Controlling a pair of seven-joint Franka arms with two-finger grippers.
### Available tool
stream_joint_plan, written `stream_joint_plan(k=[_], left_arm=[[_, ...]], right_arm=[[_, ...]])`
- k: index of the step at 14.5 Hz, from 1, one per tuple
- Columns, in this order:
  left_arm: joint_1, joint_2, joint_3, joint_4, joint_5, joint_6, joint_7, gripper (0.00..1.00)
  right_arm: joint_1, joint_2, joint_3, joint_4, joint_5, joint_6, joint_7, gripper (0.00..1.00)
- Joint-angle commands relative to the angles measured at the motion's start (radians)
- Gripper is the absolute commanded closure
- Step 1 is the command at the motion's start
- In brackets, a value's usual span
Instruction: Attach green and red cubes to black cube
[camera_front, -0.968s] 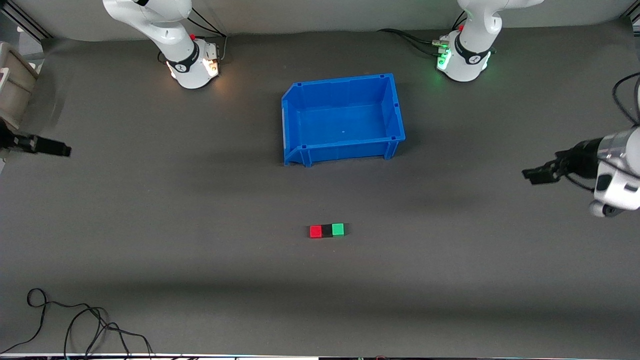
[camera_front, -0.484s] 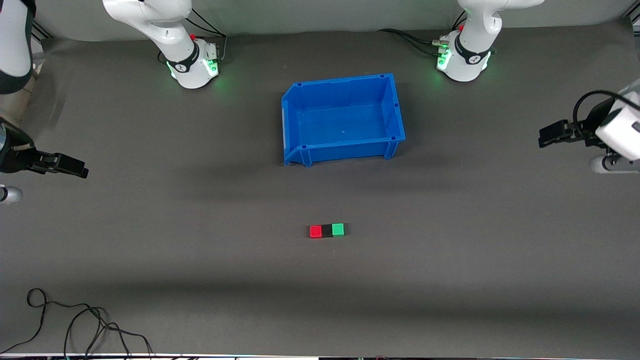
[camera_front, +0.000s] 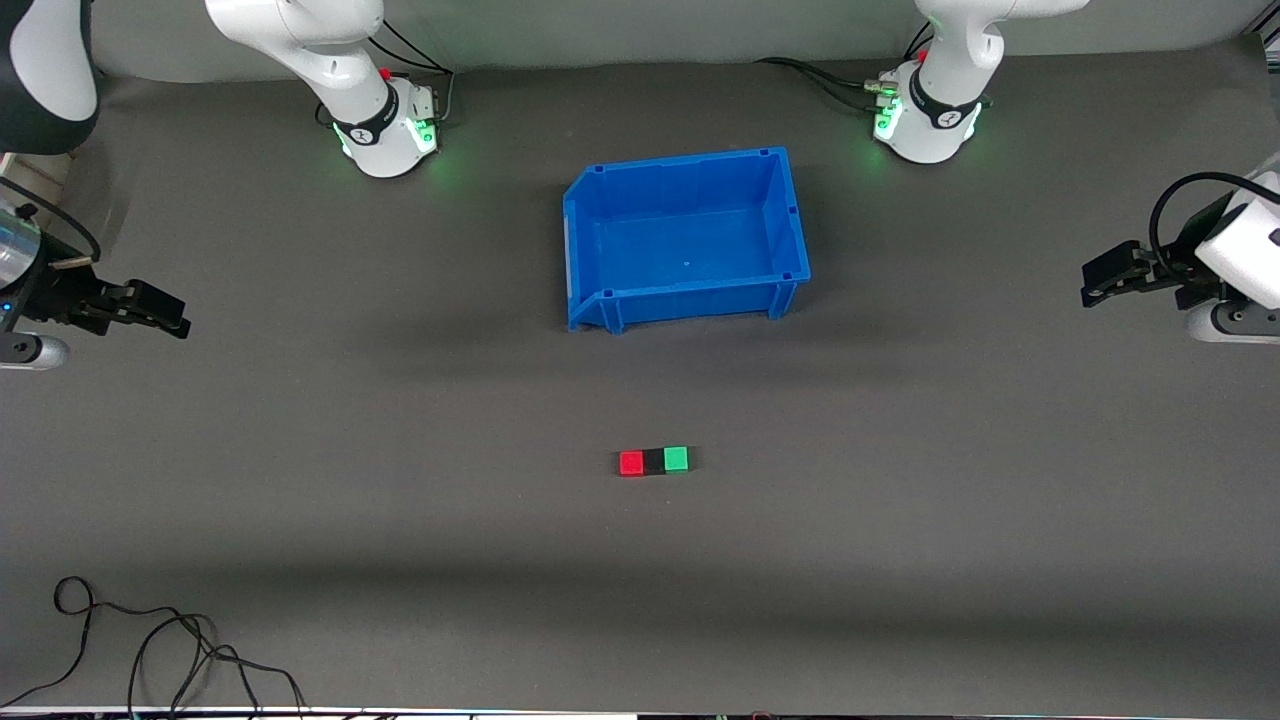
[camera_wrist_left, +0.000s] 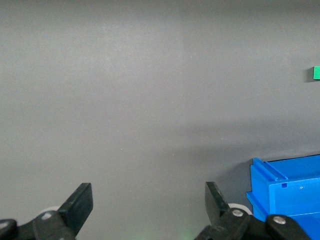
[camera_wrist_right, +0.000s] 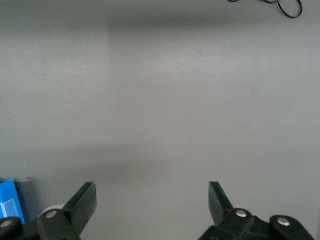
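Note:
The red cube (camera_front: 631, 463), the black cube (camera_front: 654, 461) and the green cube (camera_front: 677, 458) sit in one row on the grey mat, touching, black in the middle, nearer to the front camera than the blue bin (camera_front: 790, 215). The green cube also shows in the left wrist view (camera_wrist_left: 316, 73). My left gripper (camera_front: 1098, 281) is open and empty over the mat at the left arm's end of the table. My right gripper (camera_front: 172, 315) is open and empty over the mat at the right arm's end. Both are well away from the cubes.
The blue bin stands empty between the two arm bases; a corner of it shows in the left wrist view (camera_wrist_left: 280, 192) and a sliver in the right wrist view (camera_wrist_right: 9, 202). A black cable (camera_front: 150, 640) lies at the mat's near corner on the right arm's end.
The left gripper has risen toward the arm bases and drawn back toward its end of the table. The right gripper has swung a little toward the middle. The cubes have not moved.

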Motion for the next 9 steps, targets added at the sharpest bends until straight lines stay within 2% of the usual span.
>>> stream_joint_plan(k=[1, 3, 9], left_arm=[[-0.010, -0.010, 0.006, -0.007, -0.001, 0.003, -0.011, 0.00], [-0.010, -0.009, 0.006, -0.007, -0.013, 0.000, -0.039, 0.00], [-0.007, -0.009, 0.006, 0.001, -0.013, -0.002, 0.013, 0.00]], right_arm=[[0.010, -0.047, -0.003, -0.029, -0.023, 0.025, -0.003, 0.01], [0.006, -0.038, -0.003, 0.008, -0.020, 0.004, -0.008, 0.01], [0.022, -0.020, -0.004, 0.022, -0.018, -0.037, -0.003, 0.01]])
